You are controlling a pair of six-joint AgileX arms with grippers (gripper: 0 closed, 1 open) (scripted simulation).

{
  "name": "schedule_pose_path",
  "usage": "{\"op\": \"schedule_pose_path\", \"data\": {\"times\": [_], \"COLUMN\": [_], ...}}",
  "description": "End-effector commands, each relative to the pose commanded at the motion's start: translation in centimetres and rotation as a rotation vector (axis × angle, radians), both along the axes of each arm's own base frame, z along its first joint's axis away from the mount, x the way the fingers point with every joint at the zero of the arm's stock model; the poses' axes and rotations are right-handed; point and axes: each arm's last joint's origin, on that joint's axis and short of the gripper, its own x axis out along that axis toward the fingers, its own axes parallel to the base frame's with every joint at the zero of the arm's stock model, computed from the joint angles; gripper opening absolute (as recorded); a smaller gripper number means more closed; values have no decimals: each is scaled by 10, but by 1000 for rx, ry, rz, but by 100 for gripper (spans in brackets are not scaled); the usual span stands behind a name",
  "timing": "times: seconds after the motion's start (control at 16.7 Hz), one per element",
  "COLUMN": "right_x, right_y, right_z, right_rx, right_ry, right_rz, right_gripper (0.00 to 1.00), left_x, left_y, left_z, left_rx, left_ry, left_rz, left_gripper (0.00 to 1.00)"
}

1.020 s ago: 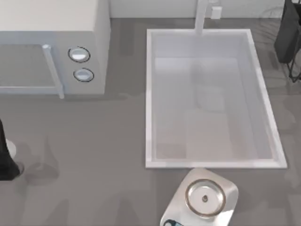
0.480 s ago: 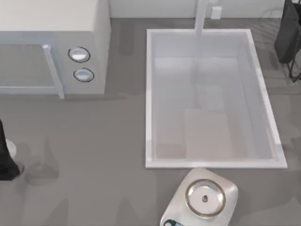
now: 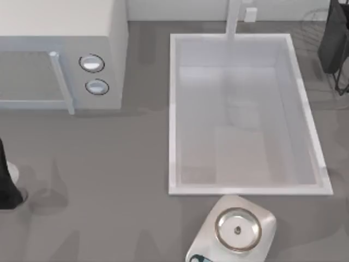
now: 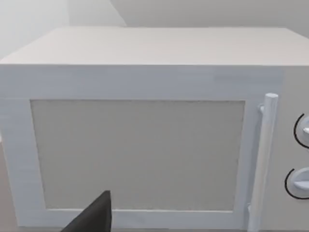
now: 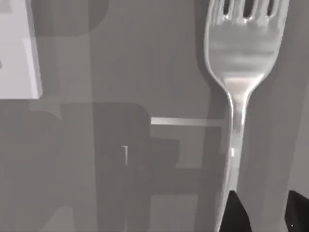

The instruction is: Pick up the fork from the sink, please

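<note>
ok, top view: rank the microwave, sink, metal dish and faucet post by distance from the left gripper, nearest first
From the left gripper, at the table's left edge:
1. microwave: upper left, nearest.
2. sink: right of centre, counted from its left rim.
3. metal dish: bottom edge, just below the sink.
4. faucet post: top edge, at the sink's far rim.

The sink [image 3: 173,109], a large white rectangular basin with a raised rim and pale glossy bottom, sits toward the table's right side. In the right wrist view the slim silver fork [image 5: 240,72] shows tines and a thin handle.
</note>
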Motion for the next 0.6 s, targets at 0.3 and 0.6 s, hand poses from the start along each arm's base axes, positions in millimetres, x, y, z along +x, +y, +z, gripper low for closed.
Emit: {"op": "schedule_pose_path", "data": {"times": [0.3,0.6], "right_x": [0,0], "right_y": [0,0], "right_z": [0,0], "right_rx": [0,0], "right_ry": [0,0], "right_rz": [0,0], "right_gripper": [83,100], "left_x": [0,0], "left_y": [0,0], "left_z": [0,0], "left_rx": [0,0], "left_ry": [0,0], "left_rz": [0,0], "left_gripper": [100,100]}}
